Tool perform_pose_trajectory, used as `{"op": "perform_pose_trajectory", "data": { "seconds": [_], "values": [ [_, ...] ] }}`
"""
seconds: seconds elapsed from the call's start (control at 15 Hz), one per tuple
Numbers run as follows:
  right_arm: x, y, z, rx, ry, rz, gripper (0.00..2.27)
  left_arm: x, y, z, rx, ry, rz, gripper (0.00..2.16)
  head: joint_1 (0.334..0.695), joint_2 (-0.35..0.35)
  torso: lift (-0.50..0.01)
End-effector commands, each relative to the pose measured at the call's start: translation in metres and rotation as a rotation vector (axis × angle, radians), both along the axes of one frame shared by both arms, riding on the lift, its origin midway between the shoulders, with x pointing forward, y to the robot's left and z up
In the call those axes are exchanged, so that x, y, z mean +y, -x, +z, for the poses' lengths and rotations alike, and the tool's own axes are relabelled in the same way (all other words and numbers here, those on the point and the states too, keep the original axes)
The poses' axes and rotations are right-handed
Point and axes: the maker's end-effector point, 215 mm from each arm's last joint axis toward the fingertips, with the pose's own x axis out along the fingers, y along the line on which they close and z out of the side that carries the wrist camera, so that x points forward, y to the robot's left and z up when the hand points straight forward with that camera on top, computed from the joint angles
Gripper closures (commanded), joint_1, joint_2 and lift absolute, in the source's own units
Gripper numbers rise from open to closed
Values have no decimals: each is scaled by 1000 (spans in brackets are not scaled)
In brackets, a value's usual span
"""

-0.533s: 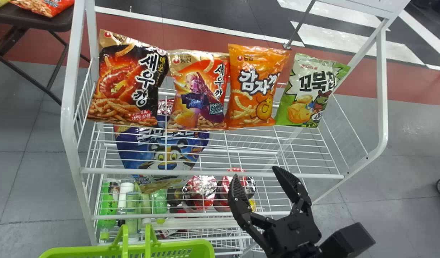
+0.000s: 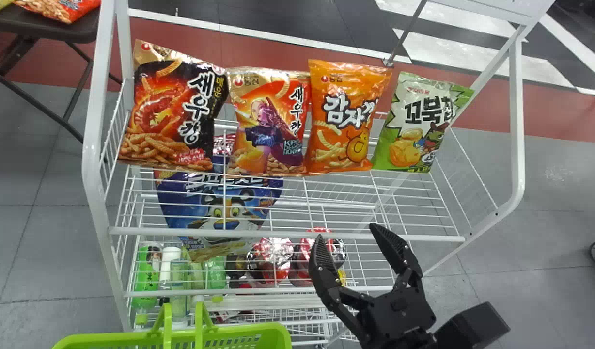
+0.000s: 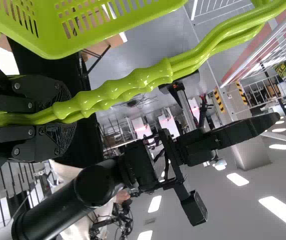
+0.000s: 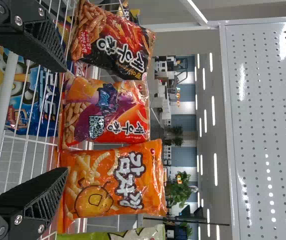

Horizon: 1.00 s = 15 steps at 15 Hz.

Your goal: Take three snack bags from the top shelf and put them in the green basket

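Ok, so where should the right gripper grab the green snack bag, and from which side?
Probably from the front, closing the right gripper across the sides of the green bag at mid-height. It stands face forward, with a narrow gap to the orange bag there and no bag on its right.

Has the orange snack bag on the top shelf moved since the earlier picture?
No. In the head view, the orange bag shows no shift against the top shelf's white front rail.

R pincer (image 2: 346, 231) w/ 2 fingers apart, L pincer (image 3: 65, 117) clamped.
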Motion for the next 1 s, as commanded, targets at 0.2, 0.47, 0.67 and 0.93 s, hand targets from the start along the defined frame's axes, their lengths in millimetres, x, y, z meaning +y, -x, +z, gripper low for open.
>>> {"op": "perform_pose_trajectory", "data": {
  "seconds": [0.2,0.47,0.67,0.93],
  "values": [
    [0,0,2,-6,1,0,113,-1,-1,1,-2,2,1,1932,695,-350,-37],
    [-3,-8,13,-66,1,-5,113,-6,6,6,-2,14,-10,1932,695,-350,-37],
    [-6,-41,21,-124,-10,-12,113,-13,10,6,-7,3,-23,1932,695,-350,-37],
    [3,-110,6,-65,-29,-2,113,-11,1,4,-9,-12,-22,1932,695,-350,-37]
  ]
}}
